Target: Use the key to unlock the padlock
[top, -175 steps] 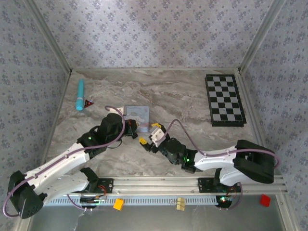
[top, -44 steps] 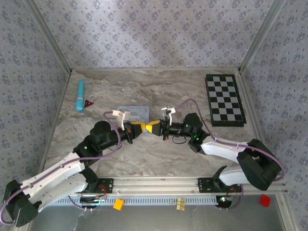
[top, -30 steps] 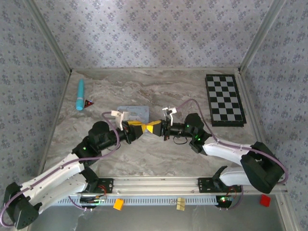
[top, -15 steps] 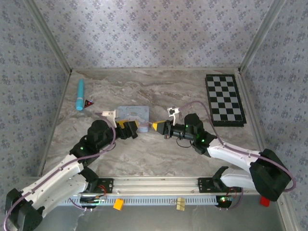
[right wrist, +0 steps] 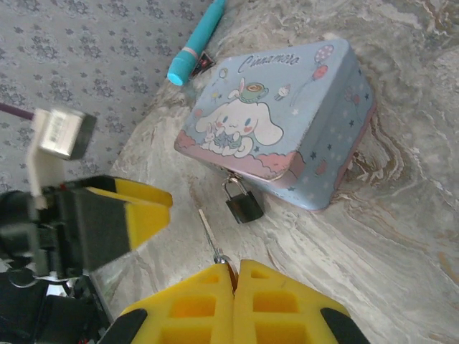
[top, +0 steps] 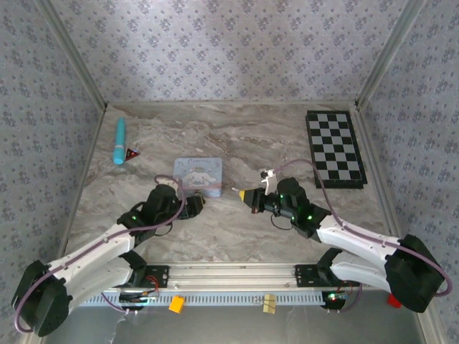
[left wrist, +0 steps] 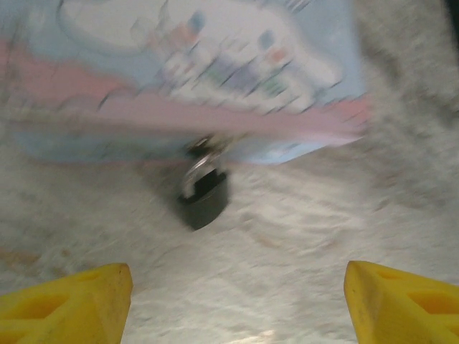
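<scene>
The padlock (right wrist: 244, 204), small and black with a silver shackle, hangs at the front edge of the light-blue cartoon tin (right wrist: 272, 129) and rests on the marble. My right gripper (right wrist: 235, 276) is shut on the head of the key (right wrist: 208, 231), whose thin blade points towards the padlock from a short way off. In the left wrist view the padlock (left wrist: 204, 201) lies ahead of my left gripper (left wrist: 233, 308), which is open with bare table between its yellow fingers (left wrist: 72, 301). From above, the left gripper (top: 192, 206) sits just in front of the tin (top: 199, 176) and the right gripper (top: 247, 195) to its right.
A chessboard (top: 336, 149) lies at the back right. A turquoise pen (top: 120, 140) and a small red triangle (top: 131, 153) lie at the back left. Patterned walls close in three sides, and a metal rail (top: 237, 272) runs along the near edge.
The two grippers met tip to tip in front of the tin and have drawn apart. The left one has opened and pulled back leftwards; the right one has backed off to the right, now shut.
</scene>
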{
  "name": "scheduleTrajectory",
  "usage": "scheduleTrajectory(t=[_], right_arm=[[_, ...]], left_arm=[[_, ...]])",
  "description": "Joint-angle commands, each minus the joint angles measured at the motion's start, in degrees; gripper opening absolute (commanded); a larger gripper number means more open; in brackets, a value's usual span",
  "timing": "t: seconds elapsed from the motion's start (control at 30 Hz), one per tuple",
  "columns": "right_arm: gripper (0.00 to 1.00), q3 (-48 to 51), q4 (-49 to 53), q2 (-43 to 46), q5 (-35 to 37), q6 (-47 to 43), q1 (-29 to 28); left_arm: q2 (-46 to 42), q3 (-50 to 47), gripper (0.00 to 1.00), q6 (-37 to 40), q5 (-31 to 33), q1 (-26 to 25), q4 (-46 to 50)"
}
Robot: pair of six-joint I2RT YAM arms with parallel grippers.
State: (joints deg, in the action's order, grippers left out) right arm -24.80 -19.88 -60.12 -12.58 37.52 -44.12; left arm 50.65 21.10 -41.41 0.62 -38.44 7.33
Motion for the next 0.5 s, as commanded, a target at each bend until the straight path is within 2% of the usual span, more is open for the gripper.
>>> scheduleTrajectory(t=[0.0, 0.17, 0.47], right_arm=[[0.00, 0.65, -1.86, -0.41, 0.94, -0.08, -0.73], [0.00, 0.34, -3.01, -1.32, 0.05, -0.78, -1.17], [0.00, 1.45, -3.63, 0.41, 0.23, -1.00, -1.50]], left_arm=[[2.69, -2.66, 0.77, 1.61, 1.36, -0.48, -9.12], [9.25, -5.14, 0.75, 5.50, 1.40, -1.29, -20.98], [19.65, -5.63, 0.63, 6.72, 3.11, -0.92, -31.28]])
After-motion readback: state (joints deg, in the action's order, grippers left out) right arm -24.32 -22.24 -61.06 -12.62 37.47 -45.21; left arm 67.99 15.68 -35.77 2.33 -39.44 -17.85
